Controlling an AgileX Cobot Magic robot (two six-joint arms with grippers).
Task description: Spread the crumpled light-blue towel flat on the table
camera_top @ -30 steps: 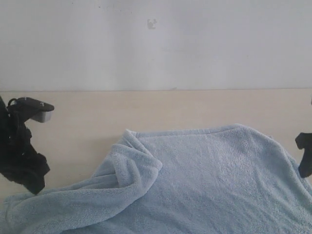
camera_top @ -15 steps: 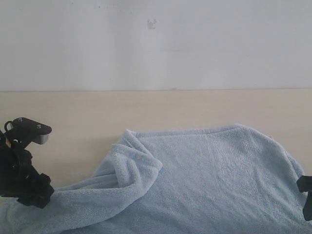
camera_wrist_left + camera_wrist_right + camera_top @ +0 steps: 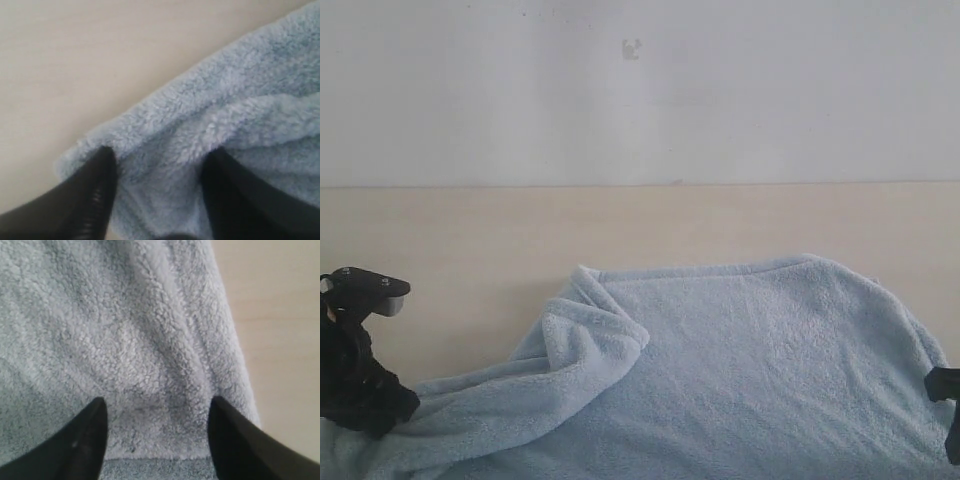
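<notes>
Towel lies on the near part of the table, partly opened out but not yet flat. At the left, the left gripper is down on the towel's bunched end. Its jaws stand apart with a thick edge of cloth between them, not visibly pinched. From there a rolled ridge runs up to a folded-over flap near the middle. To my eye, that is the part left to pull out. Further right the cloth looks smooth, its far hem showing. At the right edge the right gripper hangs over the towel's border, jaws wide and holding nothing. Roughly half done, I judge.
</notes>
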